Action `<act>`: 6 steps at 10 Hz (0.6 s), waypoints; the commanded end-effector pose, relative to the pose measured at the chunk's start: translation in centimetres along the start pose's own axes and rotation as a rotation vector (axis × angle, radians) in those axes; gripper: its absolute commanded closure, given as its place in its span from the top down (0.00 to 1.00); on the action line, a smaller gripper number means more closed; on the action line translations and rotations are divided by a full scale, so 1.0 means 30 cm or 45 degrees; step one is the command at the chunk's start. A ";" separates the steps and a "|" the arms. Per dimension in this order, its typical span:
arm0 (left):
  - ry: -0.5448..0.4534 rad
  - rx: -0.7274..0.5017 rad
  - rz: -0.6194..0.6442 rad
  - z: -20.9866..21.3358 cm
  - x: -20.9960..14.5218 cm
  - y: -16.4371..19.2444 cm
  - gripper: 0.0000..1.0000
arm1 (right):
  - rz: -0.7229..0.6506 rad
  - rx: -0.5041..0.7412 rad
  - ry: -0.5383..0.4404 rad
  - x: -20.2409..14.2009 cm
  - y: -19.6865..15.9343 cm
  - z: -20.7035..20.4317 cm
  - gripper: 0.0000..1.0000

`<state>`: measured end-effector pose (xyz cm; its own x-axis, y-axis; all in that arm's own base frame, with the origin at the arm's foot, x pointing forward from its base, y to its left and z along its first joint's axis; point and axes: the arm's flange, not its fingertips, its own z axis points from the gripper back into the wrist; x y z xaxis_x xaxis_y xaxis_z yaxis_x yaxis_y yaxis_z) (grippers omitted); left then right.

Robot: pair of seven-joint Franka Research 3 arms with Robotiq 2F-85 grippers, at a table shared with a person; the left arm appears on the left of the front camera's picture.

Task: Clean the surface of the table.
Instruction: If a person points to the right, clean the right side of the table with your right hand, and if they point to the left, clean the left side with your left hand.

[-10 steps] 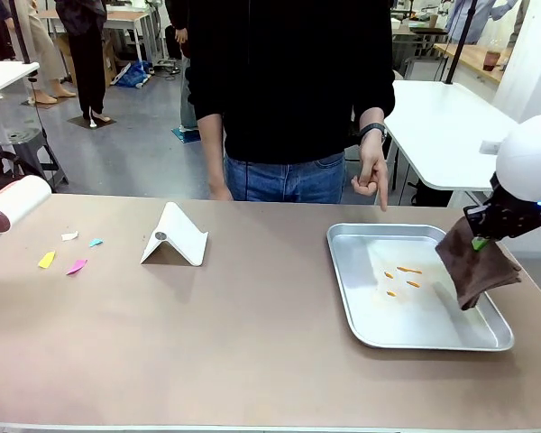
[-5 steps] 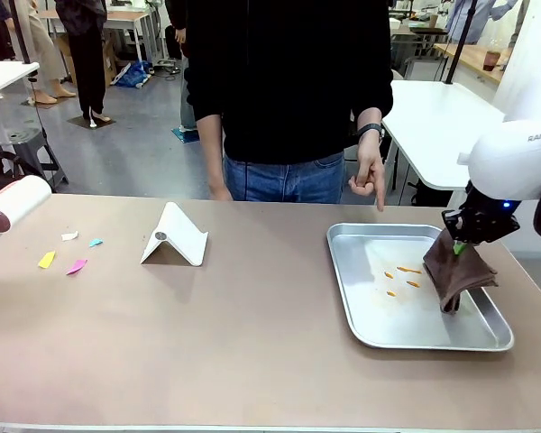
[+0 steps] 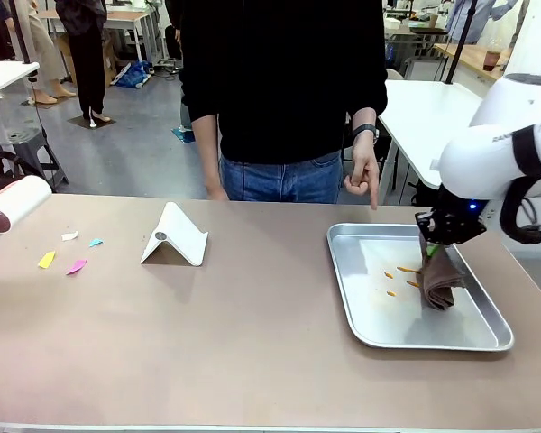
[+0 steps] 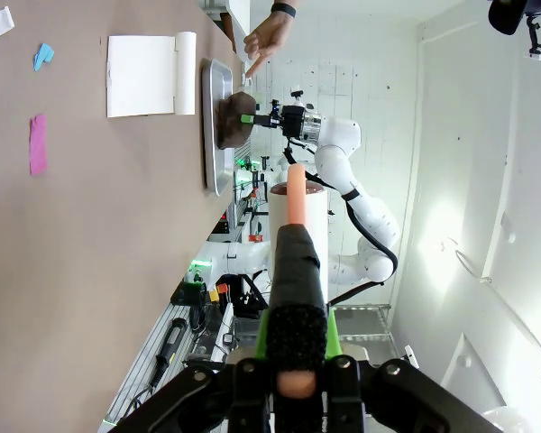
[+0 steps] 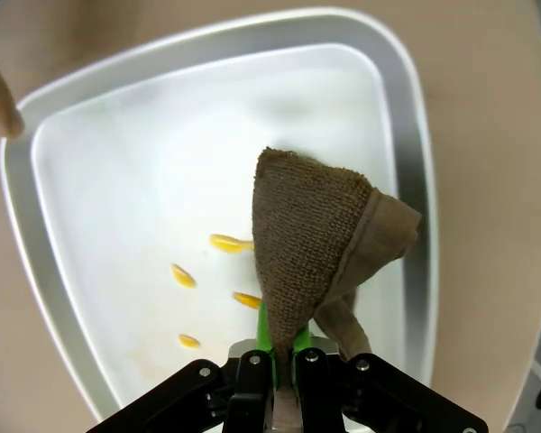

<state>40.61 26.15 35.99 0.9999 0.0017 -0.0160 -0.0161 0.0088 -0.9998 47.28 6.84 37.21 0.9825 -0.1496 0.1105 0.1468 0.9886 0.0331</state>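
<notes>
Brown cloth (image 3: 438, 281) pinched in downturned right claw (image 3: 430, 248) hangs into the tray (image 3: 433, 345); left claw (image 4: 296, 338) clamps a roller (image 3: 18, 200).

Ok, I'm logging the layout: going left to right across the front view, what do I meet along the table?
First the lint roller, then the coloured paper scraps, the white folded stand, the metal tray.

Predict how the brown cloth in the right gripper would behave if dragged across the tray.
Probably floppy: the brown cloth droops in folds below the right gripper. Likely light, since a pinch at one edge carries it. Its looped pile should grip rather than slip on the tray.
</notes>
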 end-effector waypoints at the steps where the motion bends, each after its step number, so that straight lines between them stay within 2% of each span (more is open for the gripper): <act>1: 0.007 -0.006 -0.024 0.005 -0.016 -0.009 0.00 | -0.009 0.073 0.023 0.030 0.051 -0.033 0.07; 5: 0.007 -0.006 -0.024 0.005 -0.016 -0.009 0.00 | 0.084 0.179 0.090 0.005 0.167 -0.111 0.07; 6: 0.007 -0.006 -0.024 0.005 -0.016 -0.009 0.00 | 0.105 0.157 0.091 -0.003 0.188 -0.116 0.07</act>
<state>40.61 26.14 35.98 0.9999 0.0017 -0.0161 -0.0161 0.0088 -0.9998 47.95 12.19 33.84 0.9947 -0.0987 0.0305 0.0943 0.9882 0.1206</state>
